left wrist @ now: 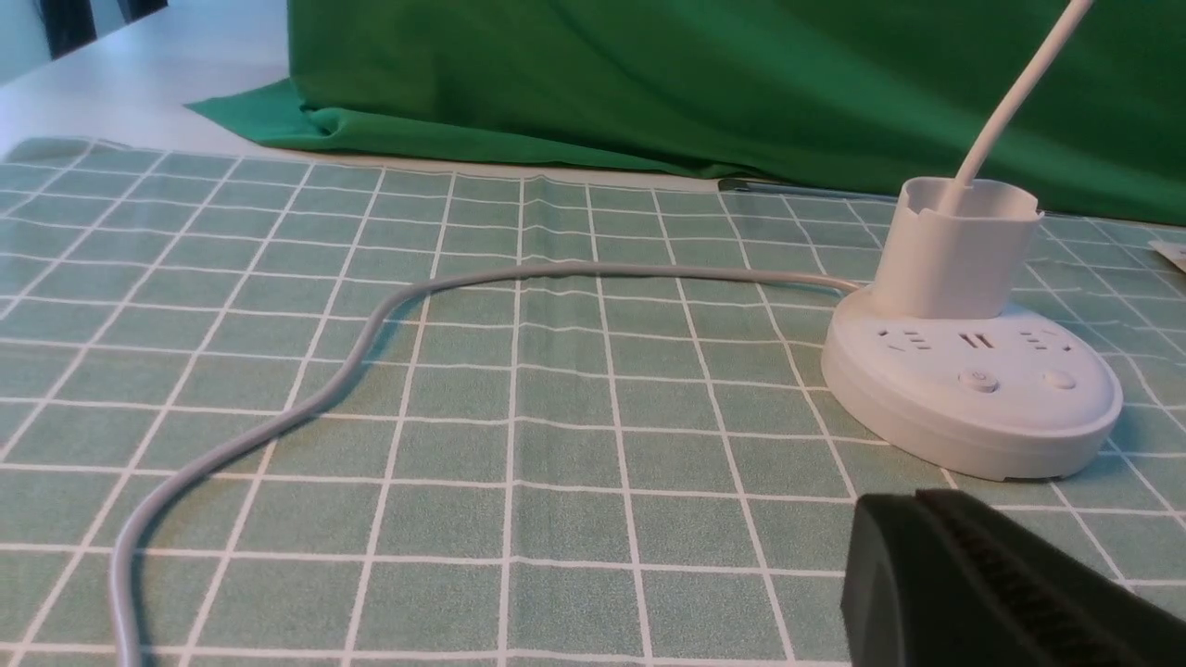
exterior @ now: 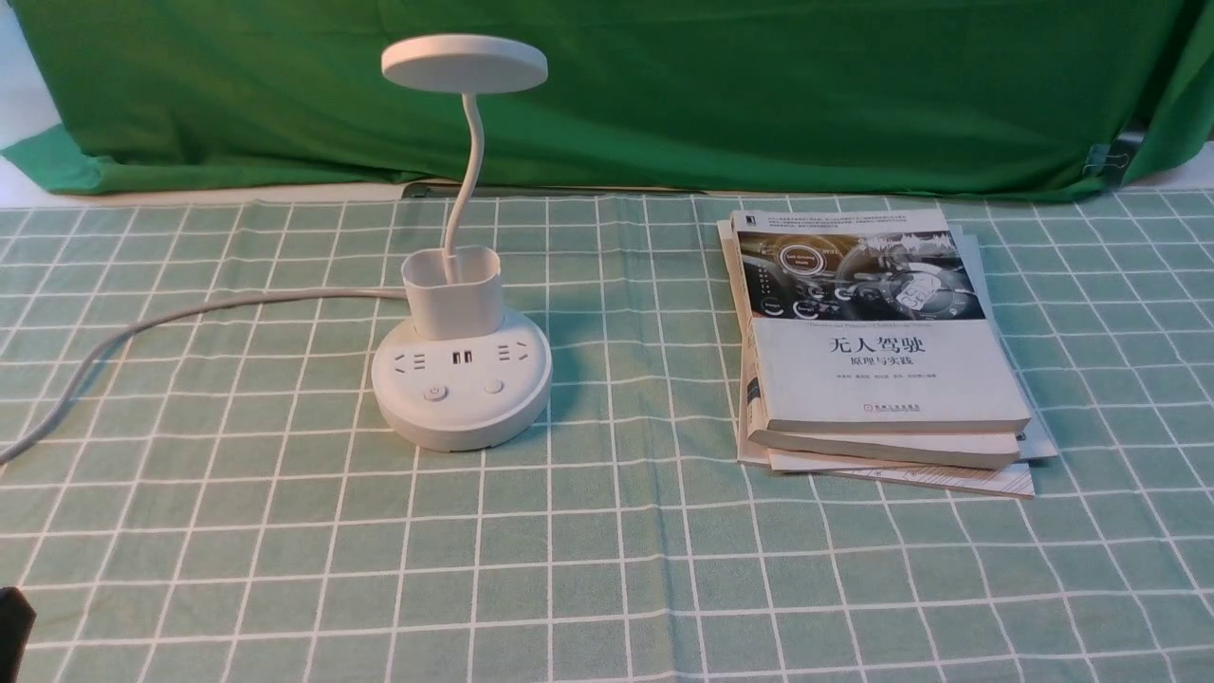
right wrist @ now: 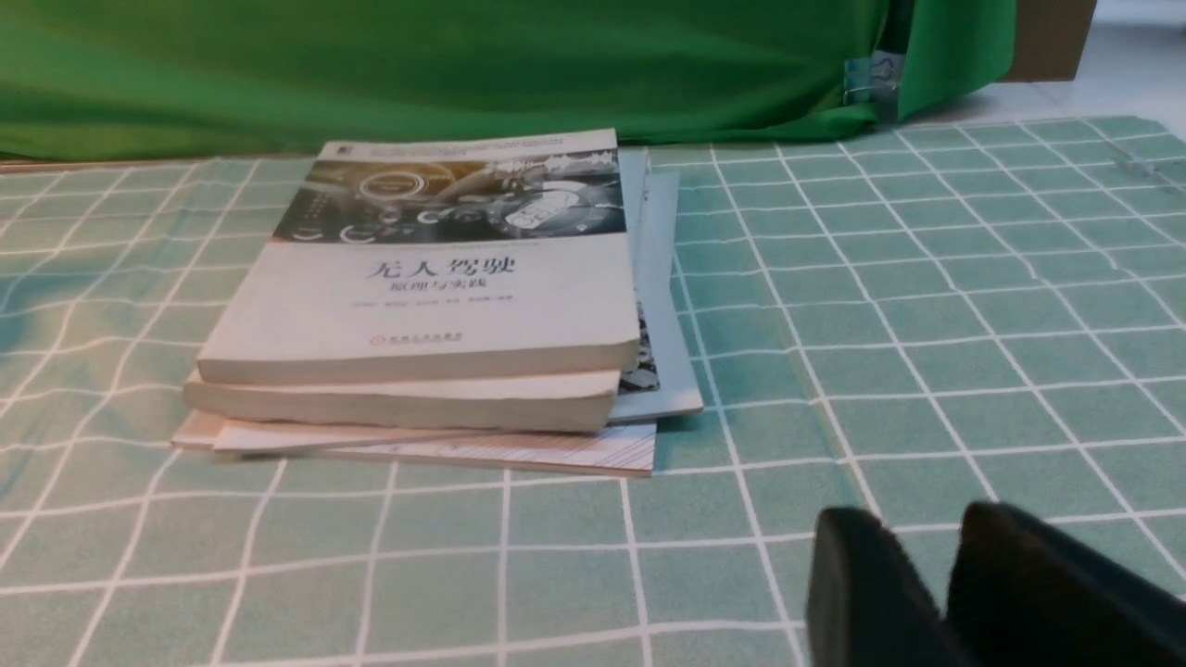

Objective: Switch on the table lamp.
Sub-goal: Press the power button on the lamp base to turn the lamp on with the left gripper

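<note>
The white table lamp [exterior: 461, 389] stands left of centre on the checked cloth. Its flat disc head [exterior: 465, 64] sits on a thin gooseneck that rises from the cup-shaped holder [exterior: 451, 289]. Two round buttons [exterior: 435, 392] lie on the front of the base, below the sockets, and no light shows from the head. In the left wrist view the base [left wrist: 973, 389] is just beyond my left gripper [left wrist: 917, 505], which is shut and empty. My right gripper [right wrist: 927, 528] is part open and empty, with a small gap between its tips, low over the cloth near the books.
The grey cord [exterior: 190, 313] curves from the base's back away to the left across the cloth. A stack of books [exterior: 877, 351] lies to the right of the lamp. Green fabric [exterior: 759, 85] hangs behind the table.
</note>
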### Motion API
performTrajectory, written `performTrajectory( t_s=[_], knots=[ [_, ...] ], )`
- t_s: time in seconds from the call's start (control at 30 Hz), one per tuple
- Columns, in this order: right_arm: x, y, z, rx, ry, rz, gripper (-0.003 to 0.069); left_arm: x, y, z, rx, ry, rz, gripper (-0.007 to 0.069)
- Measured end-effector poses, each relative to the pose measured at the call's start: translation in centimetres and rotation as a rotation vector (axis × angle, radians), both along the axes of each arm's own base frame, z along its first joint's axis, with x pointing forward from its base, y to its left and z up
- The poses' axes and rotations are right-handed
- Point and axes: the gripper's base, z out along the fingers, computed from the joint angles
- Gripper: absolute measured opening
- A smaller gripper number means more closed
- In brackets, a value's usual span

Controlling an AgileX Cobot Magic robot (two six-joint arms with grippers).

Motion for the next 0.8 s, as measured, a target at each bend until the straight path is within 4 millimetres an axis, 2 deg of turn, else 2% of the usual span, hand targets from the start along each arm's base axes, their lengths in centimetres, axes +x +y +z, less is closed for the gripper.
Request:
performTrajectory(
  t_s=[0.6,0.73,0.8],
  knots=[
    [0.0,0.0,0.0,0.001,0.001,0.000,0.0237,0.0,0.0,0.1,0.011,-0.017,0.002,0.0021],
    [0.0,0.0,0.0,0.001,0.001,0.000,0.0237,0.1,0.1,1.4,0.008,-0.150,0.008,0.0021],
    [0.0,0.0,0.0,0.002,0.001,0.000,0.0237,-0.1,0.1,3.0,0.001,-0.330,0.017,0.0021]
  ],
)
